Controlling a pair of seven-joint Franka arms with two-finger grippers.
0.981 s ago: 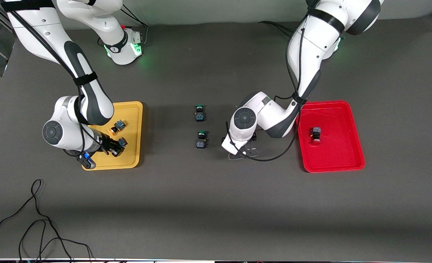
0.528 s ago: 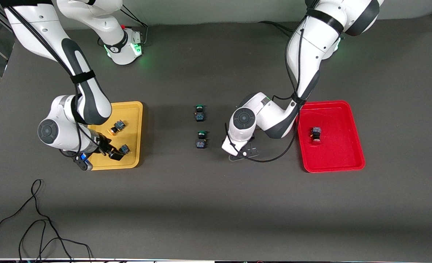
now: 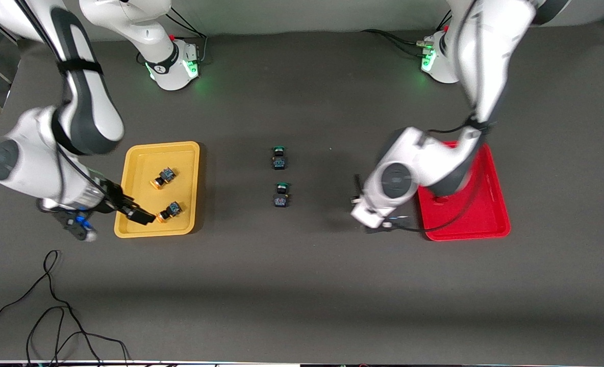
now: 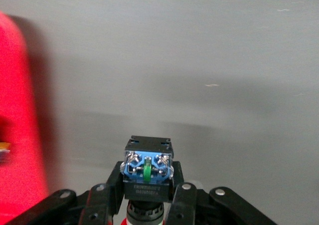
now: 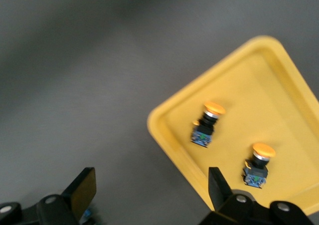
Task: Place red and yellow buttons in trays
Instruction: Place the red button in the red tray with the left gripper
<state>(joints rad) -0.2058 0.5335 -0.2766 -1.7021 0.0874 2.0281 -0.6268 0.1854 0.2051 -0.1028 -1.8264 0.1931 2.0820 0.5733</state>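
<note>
My left gripper hangs over the table beside the red tray and is shut on a red button; its blue body shows between the fingers and its red cap just shows below. The red tray also shows in the left wrist view. My left arm hides the tray's middle. Two yellow buttons lie in the yellow tray. My right gripper is open and empty over that tray's corner nearest the front camera. The right wrist view shows both buttons in the tray.
Two green-capped switches stand one nearer the front camera than the other at the table's middle, between the trays. A loose black cable lies near the table's front edge at the right arm's end.
My right gripper let go of a yellow button in the yellow tray and drew back toward the right arm's end. My left gripper moved from near the green switches toward the red tray.
</note>
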